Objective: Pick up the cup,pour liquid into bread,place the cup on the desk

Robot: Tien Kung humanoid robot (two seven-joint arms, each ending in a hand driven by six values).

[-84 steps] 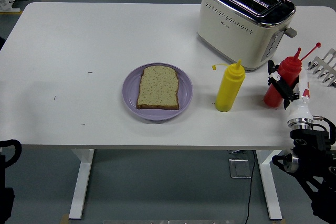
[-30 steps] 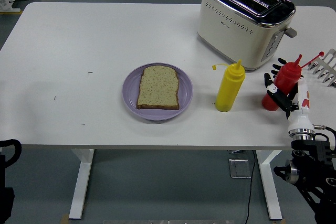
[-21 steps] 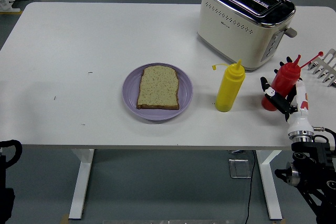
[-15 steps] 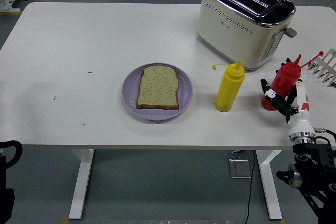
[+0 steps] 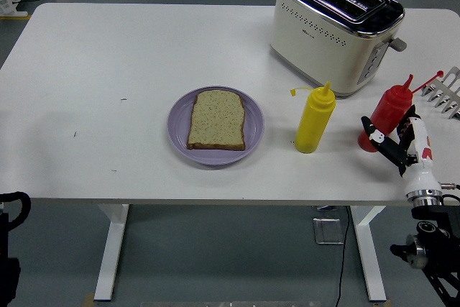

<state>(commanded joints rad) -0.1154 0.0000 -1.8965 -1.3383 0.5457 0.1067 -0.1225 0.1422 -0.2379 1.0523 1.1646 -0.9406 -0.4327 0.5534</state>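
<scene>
Head view: the robot's right hand point(image 5: 402, 145), fingers loosely spread and grasping nothing, sits just beside the red squeeze bottle point(image 5: 384, 115) standing upright on the white table point(image 5: 108, 62); bread point(image 5: 217, 119) lies on a purple plate point(image 5: 178, 134) nearby

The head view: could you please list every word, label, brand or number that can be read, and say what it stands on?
None can be read.
Toaster: a small dark mark low on its cream side, too small to read.
Yellow squeeze bottle, red squeeze bottle, purple plate: no print visible.
</scene>
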